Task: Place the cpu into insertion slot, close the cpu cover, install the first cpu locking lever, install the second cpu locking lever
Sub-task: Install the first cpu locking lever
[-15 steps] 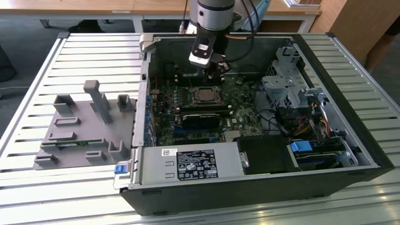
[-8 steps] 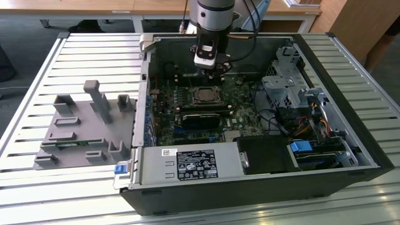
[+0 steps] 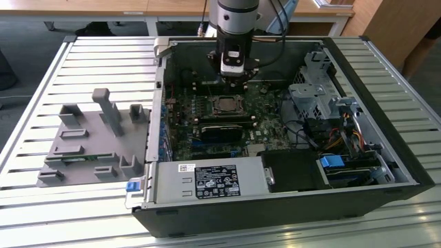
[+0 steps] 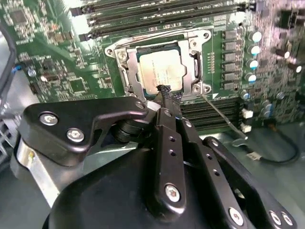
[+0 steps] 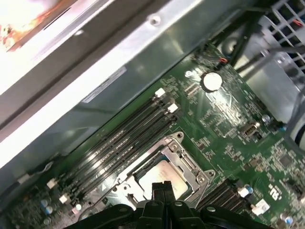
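In the second wrist view the pincer [image 4: 167, 91] is clenched, its two black fingers pressed together with nothing between them. The first wrist view shows the pincer [image 5: 162, 187] the same way, with only a thin seam between the fingers. The tips hang just at one edge of the cpu [image 4: 159, 69]; whether they touch it is hard to make out, as the tips cover that edge.

The cpu lies flat in the slot [image 4: 157, 46], silver face up. The slot is almost wholly hidden under it, apart from a dark strip along the far side. The cover [image 4: 194, 52] lies as a silver frame around the cpu, which shows through its window. The fingers hide the cover's near side.

A thin metal lever [image 4: 220, 113] runs out from the socket corner beside the pincer, slanting over the memory slots [image 4: 209, 110] and off the green board [image 4: 57, 71]. I cannot tell where its far end rests.

In the exterior view the arm [image 3: 234, 20] stands over the open case [image 3: 276, 217]. The cpu [image 3: 226, 106] appears small and dim, just in front of the arm's lower end.
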Robot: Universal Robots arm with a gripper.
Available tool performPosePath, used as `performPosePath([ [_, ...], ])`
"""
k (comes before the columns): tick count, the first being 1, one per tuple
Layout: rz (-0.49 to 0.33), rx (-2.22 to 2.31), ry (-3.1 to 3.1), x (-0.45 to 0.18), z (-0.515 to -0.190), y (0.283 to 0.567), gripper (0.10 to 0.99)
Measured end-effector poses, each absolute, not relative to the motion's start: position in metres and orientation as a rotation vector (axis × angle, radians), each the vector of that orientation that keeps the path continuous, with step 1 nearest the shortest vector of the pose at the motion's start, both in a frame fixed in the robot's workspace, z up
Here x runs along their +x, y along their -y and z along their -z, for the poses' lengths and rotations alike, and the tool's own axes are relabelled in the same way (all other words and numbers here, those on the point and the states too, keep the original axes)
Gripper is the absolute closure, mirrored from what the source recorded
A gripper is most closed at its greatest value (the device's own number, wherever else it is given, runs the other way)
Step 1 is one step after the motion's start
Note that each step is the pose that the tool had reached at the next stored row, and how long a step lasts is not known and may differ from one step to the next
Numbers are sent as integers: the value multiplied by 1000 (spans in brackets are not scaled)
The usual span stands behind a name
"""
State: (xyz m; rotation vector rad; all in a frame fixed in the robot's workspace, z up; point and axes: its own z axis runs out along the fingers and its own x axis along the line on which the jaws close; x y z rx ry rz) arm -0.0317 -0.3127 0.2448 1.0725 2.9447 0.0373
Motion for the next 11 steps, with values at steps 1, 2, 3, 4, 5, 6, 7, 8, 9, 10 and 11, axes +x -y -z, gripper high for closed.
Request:
performPosePath([
  [1,-37,1044,-2955,-32,-245,313,980],
  [2,-38,1017,-2965,-32,-245,313,980],
  [3,-38,991,-2974,-32,-245,313,980],
  [4,-38,964,-2983,-32,-245,313,980],
  [5,-38,937,-2992,-32,-244,313,980],
  [6,-38,910,-3000,-32,-244,313,980],
  [7,-38,881,-3009,-32,-244,313,980],
  [8,-38,854,-3017,-32,-244,313,980],
  [9,-38,827,-3025,-32,-244,313,980],
  [10,-38,799,-3032,-32,-244,313,980],
  [11,-38,772,-3040,-32,-244,313,980],
])
